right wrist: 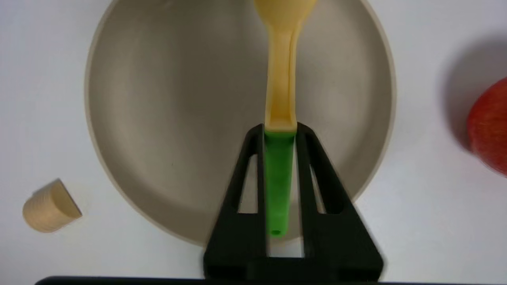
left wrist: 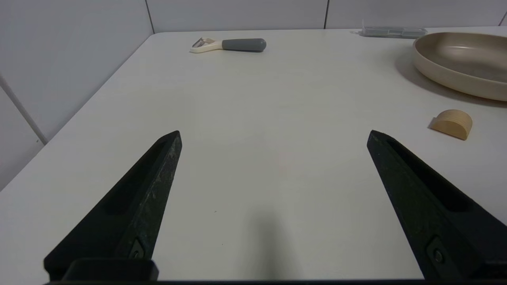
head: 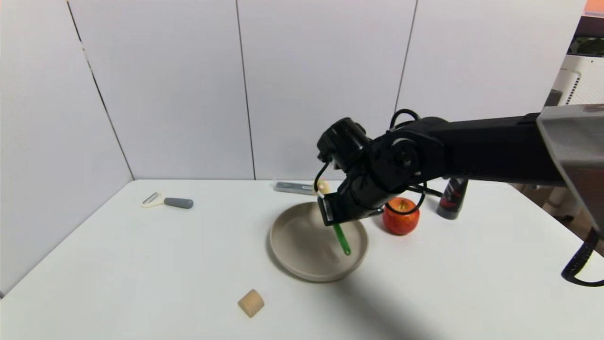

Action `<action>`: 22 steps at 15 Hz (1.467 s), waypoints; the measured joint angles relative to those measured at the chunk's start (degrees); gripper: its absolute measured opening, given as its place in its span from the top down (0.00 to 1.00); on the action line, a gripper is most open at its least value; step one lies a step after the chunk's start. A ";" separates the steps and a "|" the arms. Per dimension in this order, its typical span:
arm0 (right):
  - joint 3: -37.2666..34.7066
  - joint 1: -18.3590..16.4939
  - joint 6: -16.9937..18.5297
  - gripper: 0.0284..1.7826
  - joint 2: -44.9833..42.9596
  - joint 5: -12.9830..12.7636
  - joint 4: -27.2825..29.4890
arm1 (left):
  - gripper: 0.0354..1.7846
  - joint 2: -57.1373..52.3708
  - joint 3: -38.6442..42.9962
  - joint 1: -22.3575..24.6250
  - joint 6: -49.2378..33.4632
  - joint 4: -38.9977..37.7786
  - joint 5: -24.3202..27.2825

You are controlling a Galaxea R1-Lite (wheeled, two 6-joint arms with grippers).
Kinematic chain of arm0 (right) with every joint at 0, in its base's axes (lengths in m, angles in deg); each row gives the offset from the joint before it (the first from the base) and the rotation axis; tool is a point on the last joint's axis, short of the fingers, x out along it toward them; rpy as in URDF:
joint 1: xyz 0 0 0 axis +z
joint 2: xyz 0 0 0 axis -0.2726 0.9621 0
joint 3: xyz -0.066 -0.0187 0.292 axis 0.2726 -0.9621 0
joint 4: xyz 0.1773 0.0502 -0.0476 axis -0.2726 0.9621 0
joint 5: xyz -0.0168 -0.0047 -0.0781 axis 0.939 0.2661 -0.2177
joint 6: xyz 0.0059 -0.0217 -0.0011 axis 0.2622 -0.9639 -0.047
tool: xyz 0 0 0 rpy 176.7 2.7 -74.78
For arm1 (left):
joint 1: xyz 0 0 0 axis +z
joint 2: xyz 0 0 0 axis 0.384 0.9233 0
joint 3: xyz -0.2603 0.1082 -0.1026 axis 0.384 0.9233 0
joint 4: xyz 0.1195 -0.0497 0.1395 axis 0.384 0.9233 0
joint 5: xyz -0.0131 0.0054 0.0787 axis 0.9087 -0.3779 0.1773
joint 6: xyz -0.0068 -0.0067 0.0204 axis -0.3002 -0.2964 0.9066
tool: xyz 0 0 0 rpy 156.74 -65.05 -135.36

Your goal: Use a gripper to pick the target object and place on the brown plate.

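My right gripper [head: 330, 212] hangs over the brown plate [head: 283, 255], shut on the target object, a light-wood spoon with a green handle end [head: 341, 240]. In the right wrist view the jaws [right wrist: 280, 128] clamp the green handle [right wrist: 278, 174] from both sides. The wooden part [right wrist: 281, 79] reaches out over the plate [right wrist: 138, 118]; the hole in the spoon's handle end shows. The spoon is held above the plate. My left gripper [left wrist: 273, 134] is open and empty, low over bare table at the near left, out of the head view.
A red apple [head: 401, 216] and a dark bottle [head: 452, 198] stand right of the plate. A small wooden cylinder [head: 251, 302] lies near the front. A grey-handled peeler [head: 169, 201] lies far left, a flat grey case [head: 295, 188] at the back. White walls close the back and left.
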State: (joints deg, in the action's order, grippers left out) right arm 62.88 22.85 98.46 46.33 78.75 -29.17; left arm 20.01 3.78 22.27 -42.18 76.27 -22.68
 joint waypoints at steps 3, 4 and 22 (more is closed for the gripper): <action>-1.11 0.69 -0.34 0.54 0.52 -0.05 0.22 | 0.06 0.00 0.00 0.00 0.00 0.00 0.01; -1.93 1.02 -0.37 0.48 0.18 -0.05 0.28 | 0.06 0.00 0.00 0.00 -0.01 0.00 -0.02; -54.00 -32.78 -18.08 0.08 -70.60 -0.39 -2.95 | 0.06 0.00 0.00 0.00 0.00 0.00 -0.02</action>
State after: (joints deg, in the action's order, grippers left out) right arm 8.87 -9.93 80.38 -24.27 78.36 -32.12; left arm 20.01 3.78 22.27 -42.18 76.27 -22.71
